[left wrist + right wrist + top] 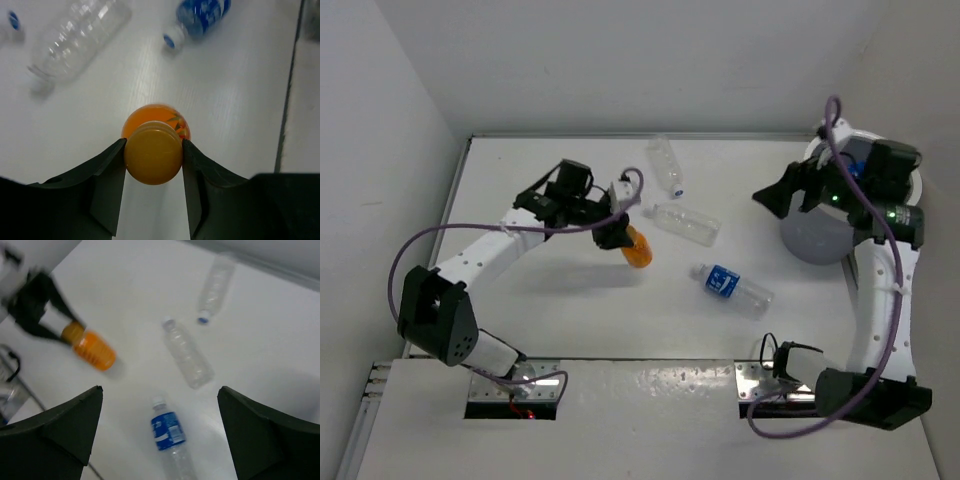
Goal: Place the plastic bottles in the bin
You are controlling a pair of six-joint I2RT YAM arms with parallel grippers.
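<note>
My left gripper [617,232] is shut on the cap end of the small orange bottle [637,249], held above the table; in the left wrist view the orange bottle [154,150] sits between both fingers. Three clear bottles lie on the table: one at the back [665,165], one bare [687,222], one with a blue label [732,287]. The bin [818,236] stands at the right, mostly hidden by my right arm. My right gripper [782,197] is open and empty beside the bin, high above the blue-label bottle [169,432].
White walls close the table at the back and left. The table's front edge [287,100] shows as a dark seam in the left wrist view. Purple cables loop off both arms.
</note>
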